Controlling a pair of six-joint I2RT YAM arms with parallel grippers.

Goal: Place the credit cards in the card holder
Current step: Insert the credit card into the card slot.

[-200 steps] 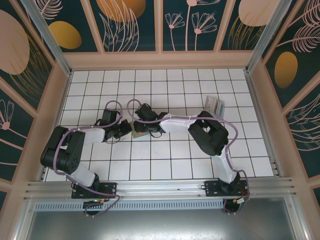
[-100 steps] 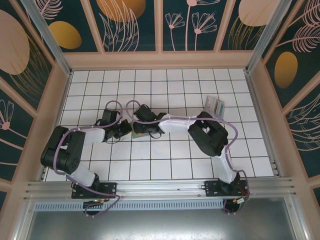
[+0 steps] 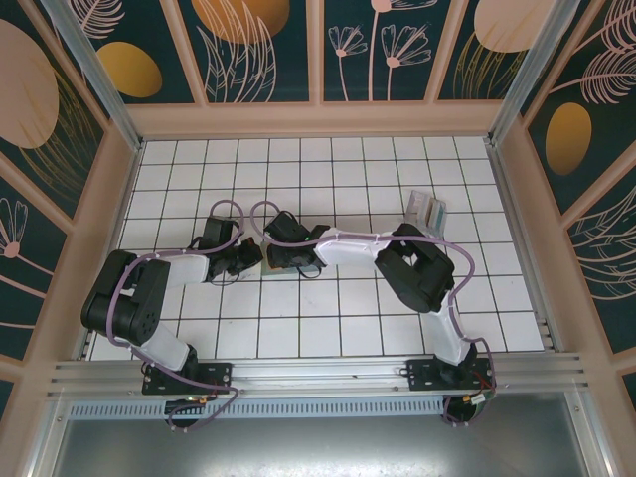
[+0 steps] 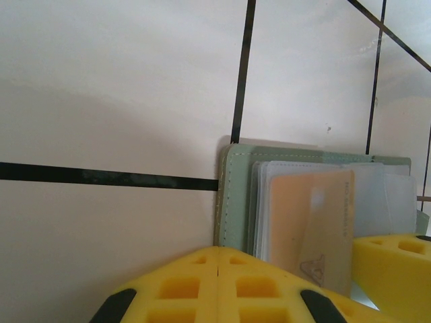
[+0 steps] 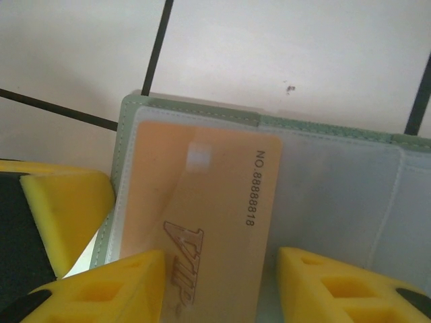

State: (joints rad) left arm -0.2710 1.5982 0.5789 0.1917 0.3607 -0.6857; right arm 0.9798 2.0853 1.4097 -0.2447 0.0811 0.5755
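The sage-green card holder (image 5: 323, 128) lies open on the white tiles, its clear sleeves facing up. A tan-orange credit card (image 5: 209, 195), printed VIP and NO.88888818, rests on the left sleeve, its far end at the holder's top edge. My right gripper (image 5: 222, 282) is open, its yellow fingers on either side of the card's near end; the left finger touches the card's edge. My left gripper (image 4: 217, 259) is shut, its tips at the near-left corner of the card holder (image 4: 237, 195), beside the card (image 4: 310, 222). In the top view both grippers meet over the holder (image 3: 275, 266).
A small clear plastic stand (image 3: 427, 211) with greyish-teal contents sits at the back right of the tiled floor. Wooden walls ring the floor (image 3: 328, 308). The two wrists crowd together at the centre-left.
The right wrist has shifted slightly towards me over the holder. The left arm has stayed still.
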